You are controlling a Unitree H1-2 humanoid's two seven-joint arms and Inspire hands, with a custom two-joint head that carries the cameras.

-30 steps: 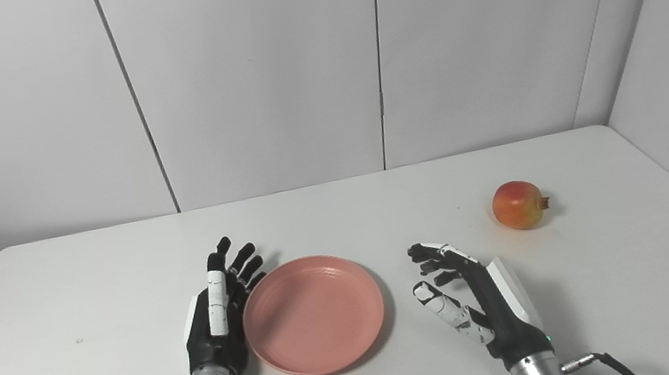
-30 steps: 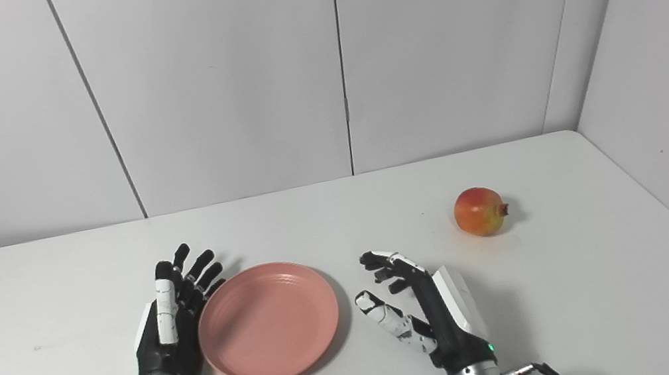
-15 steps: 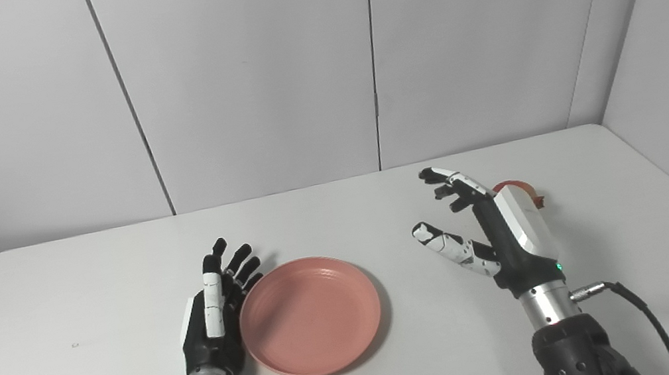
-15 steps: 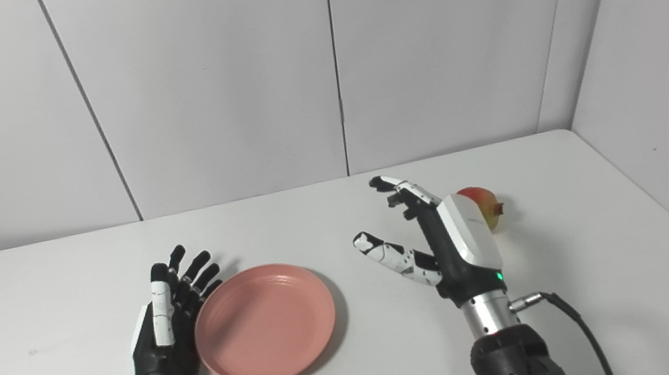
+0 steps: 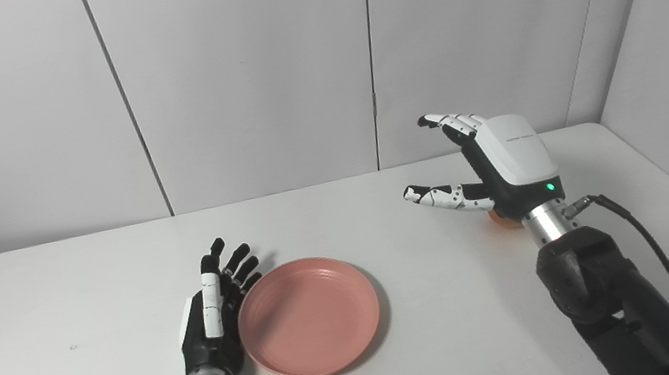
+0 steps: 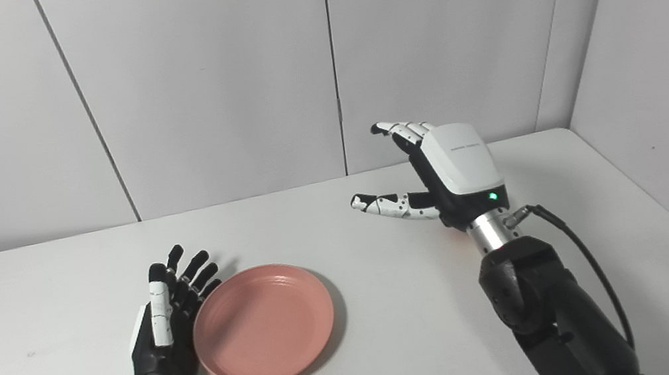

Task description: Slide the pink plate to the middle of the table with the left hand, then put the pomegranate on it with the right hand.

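A white table [image 5: 90,300] carries a pink plate [image 5: 308,316] and a mostly hidden pomegranate [image 5: 501,219].

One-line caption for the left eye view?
Open right hand raised over the mostly hidden pomegranate; open left hand beside pink plate.

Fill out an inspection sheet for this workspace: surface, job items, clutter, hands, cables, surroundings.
Surface: white table, bare apart from the job's things.
Job's things: pink plate empty, near the table's middle; pomegranate almost hidden behind the right wrist, only a sliver showing.
Clutter: nothing seen.
Hands: left hand open, flat beside the plate's left rim; right hand open, raised above the pomegranate, holding nothing.
Cables: black cable running from the right wrist along the forearm.
Surroundings: plain white wall panels behind and to the right.
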